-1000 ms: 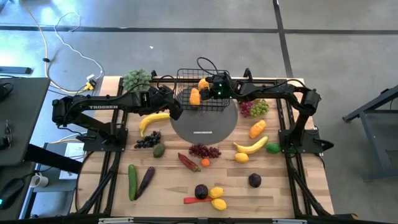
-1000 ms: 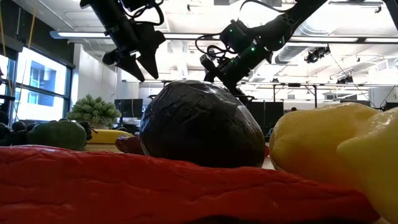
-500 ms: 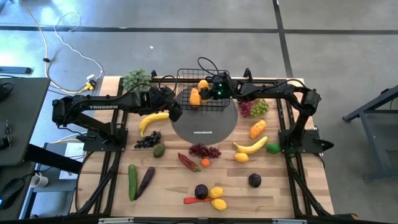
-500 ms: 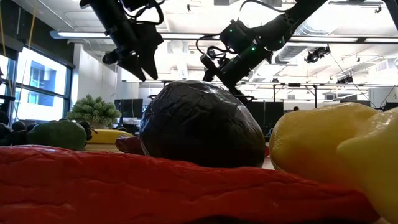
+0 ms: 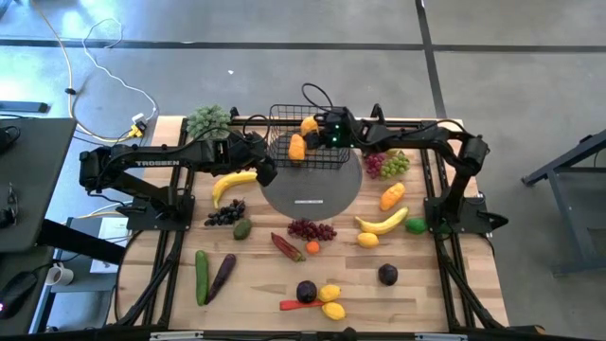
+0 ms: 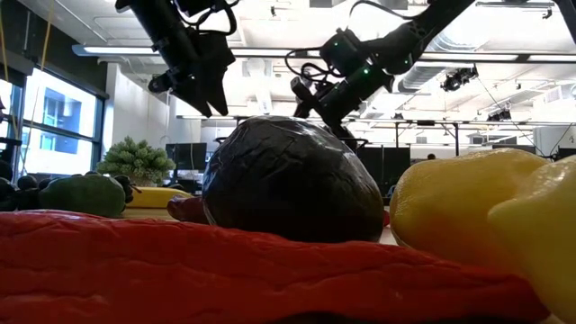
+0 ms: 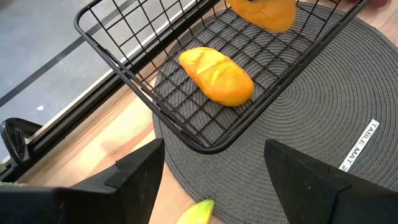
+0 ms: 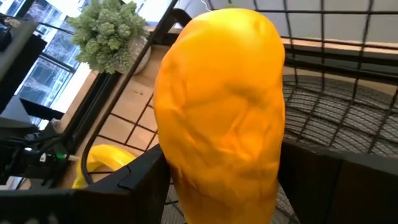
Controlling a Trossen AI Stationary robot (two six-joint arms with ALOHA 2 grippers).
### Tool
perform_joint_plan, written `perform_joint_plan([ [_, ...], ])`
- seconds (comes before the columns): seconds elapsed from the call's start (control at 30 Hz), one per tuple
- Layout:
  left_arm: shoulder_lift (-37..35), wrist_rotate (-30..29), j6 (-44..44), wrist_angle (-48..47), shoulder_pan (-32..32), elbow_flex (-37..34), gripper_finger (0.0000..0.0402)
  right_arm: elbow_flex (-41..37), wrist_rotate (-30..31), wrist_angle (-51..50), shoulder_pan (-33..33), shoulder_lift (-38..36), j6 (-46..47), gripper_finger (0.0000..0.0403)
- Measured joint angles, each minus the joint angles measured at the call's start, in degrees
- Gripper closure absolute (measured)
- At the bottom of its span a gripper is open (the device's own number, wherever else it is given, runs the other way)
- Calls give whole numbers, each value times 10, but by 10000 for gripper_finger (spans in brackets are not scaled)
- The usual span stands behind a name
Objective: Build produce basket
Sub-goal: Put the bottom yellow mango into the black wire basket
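The black wire basket [image 5: 284,117] stands on a grey round mat [image 5: 311,189] at the table's far middle. One orange-yellow fruit [image 7: 217,76] lies on its mesh floor. My right gripper [image 5: 316,133] reaches in from the right and is shut on a second orange-yellow fruit [image 8: 221,118] over the basket's far part. My left gripper [image 7: 214,149] hangs open and empty above the basket's near left corner [image 7: 199,144]. More produce lies spread over the table. My right gripper pinches the orange-yellow fruit's two long sides [image 8: 171,155] between its two fingers, which slant down from the table's right. The fruit stands on end in the hold, inside the basket's rim [image 8: 323,37]. I cannot tell whether it touches the mesh floor.
A banana [image 5: 234,182], dark grapes [image 5: 225,212] and a leafy bunch [image 5: 208,121] lie on the left. Grapes [image 5: 387,164] and another banana [image 5: 383,224] lie on the right. Cucumber [image 5: 201,277], eggplant [image 5: 222,275], plum [image 5: 306,291] and lemons [image 5: 331,301] lie near the front.
My left gripper has rolled a little about its own pointing line and stayed in place, still open. The right gripper keeps the fruit over the basket.
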Motion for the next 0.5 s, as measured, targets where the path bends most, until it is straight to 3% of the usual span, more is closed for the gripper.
perform_joint_plan([
  [0.27,0,9,0,0,0,0,137,0,-33,0,-13,0,0,160],
  [0.5,0,11,0,0,0,0,137,0,-37,0,-9,0,0,122],
])
